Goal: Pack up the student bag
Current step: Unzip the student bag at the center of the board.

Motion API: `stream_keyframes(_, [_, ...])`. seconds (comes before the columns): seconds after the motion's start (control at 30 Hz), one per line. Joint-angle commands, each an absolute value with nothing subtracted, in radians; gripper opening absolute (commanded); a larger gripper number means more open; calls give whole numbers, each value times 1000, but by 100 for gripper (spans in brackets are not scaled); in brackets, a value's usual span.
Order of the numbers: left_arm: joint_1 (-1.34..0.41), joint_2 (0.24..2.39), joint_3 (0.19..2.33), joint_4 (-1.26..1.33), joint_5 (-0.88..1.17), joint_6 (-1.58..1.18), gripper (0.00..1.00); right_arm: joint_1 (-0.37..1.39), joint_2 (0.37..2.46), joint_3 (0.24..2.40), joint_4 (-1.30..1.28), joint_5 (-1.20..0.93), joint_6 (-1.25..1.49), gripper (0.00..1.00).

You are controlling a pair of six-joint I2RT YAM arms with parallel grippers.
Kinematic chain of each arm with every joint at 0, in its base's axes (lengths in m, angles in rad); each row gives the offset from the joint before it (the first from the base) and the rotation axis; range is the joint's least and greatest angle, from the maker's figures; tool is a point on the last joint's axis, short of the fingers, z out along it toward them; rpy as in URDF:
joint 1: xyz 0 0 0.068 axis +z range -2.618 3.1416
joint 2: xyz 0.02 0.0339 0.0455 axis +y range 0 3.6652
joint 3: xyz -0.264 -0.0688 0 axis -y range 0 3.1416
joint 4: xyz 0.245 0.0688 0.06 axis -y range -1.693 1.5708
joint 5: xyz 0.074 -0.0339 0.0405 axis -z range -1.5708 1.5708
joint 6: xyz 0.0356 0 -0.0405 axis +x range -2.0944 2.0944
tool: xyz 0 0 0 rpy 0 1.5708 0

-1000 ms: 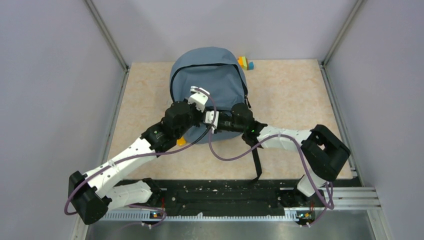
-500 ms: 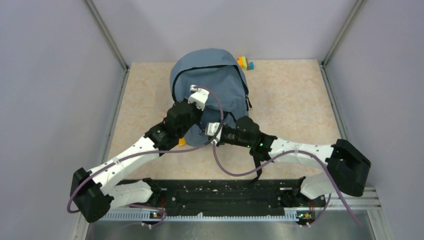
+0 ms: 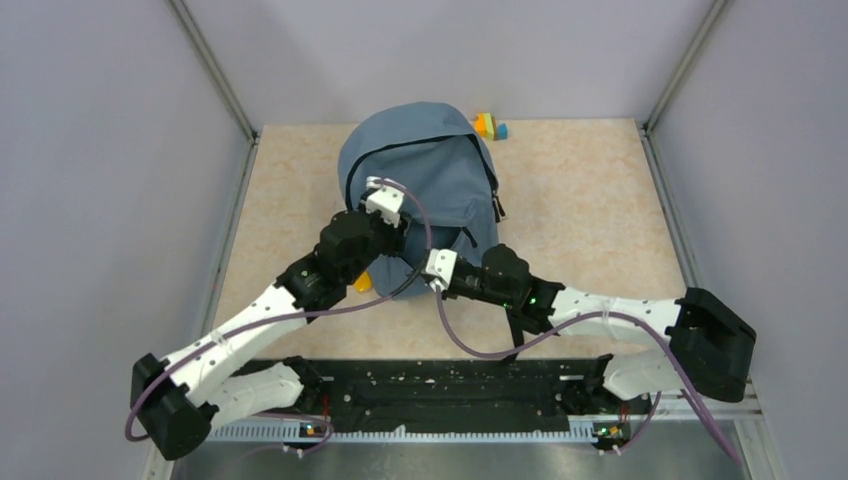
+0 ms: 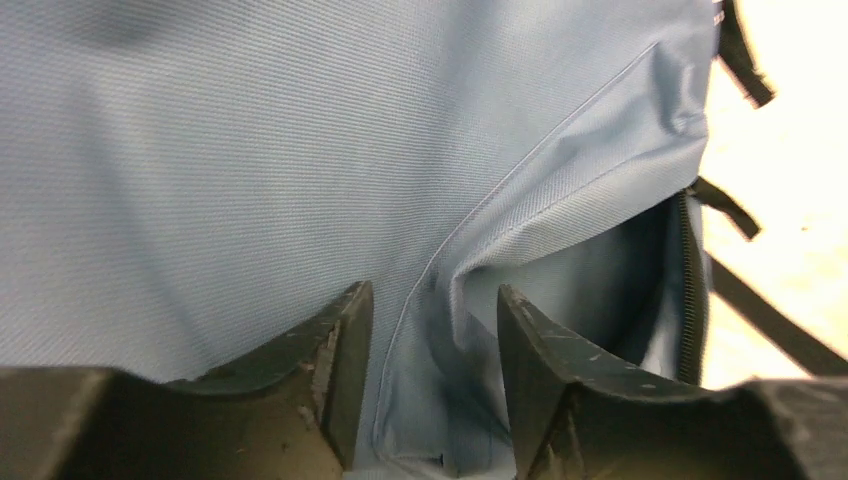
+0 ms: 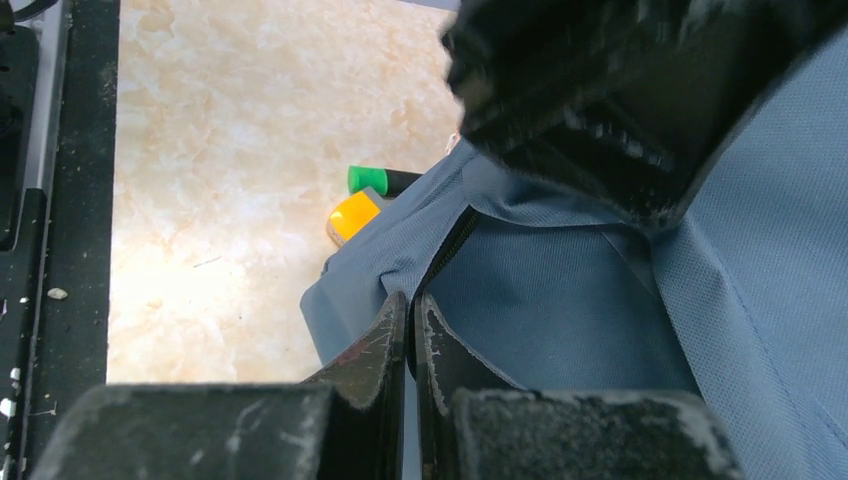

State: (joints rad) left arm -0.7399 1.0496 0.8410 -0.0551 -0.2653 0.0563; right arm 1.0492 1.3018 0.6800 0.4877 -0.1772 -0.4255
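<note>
Partly under the student bag (image 3: pixel 440 170), an orange block (image 5: pixel 355 215); left end effector (image 4: pixel 432 300) spread, right end effector (image 5: pixel 412 305) pinching its fabric.

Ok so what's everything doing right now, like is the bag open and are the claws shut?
student bag: lying on the table, a zipper part open.
left gripper: open, bag fabric in the gap.
right gripper: shut on the zipper.
orange block: on the table, against the bag's edge.
coloured blocks: on the table behind the bag.
</note>
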Motion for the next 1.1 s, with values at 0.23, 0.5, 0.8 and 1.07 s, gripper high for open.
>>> stream_keyframes(0.23, [-709, 720, 848, -403, -177, -220, 74, 1076, 1249, 629, 579, -178, -366, 0])
stream_keyframes(0.5, [-404, 687, 751, -480, -203, -424, 76, 1075, 1249, 599, 641, -183, -343, 0])
stream_keyframes(0.8, [-114, 871, 565, -195, -168, -648, 74, 1076, 1238, 579, 651, -175, -356, 0])
stream_keyframes(1.07, [-50, 1185, 585, 111, -143, -770, 75, 1076, 1250, 581, 644, -185, -354, 0])
